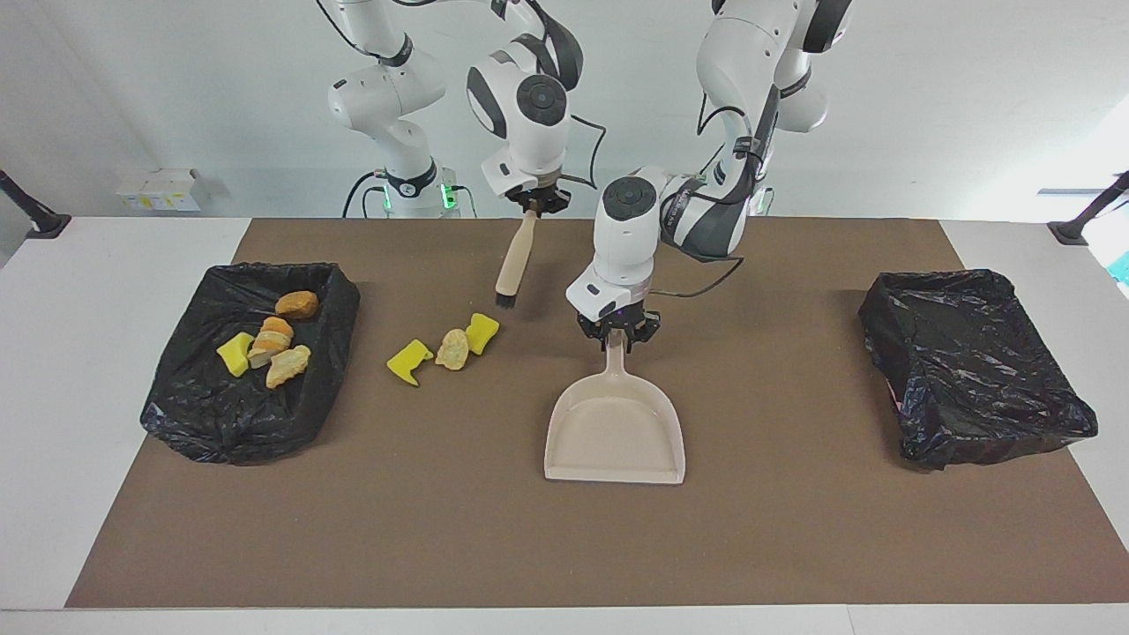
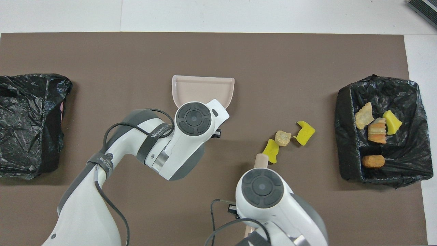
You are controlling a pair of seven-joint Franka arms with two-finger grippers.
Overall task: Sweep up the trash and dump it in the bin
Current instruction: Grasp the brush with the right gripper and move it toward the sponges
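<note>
Left gripper (image 1: 616, 338) is closing on the dustpan (image 1: 616, 432) handle. Right gripper (image 1: 531, 205) grips the brush (image 1: 515, 260). Loose trash (image 1: 450, 349) sits at the dustpan's 10 o'clock (facing view): slide the dustpan alongside it, lip flat, before sweeping.

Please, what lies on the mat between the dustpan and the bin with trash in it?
Three loose pieces lie between the dustpan and that bin, two yellow and one tan. Both views show it.
</note>
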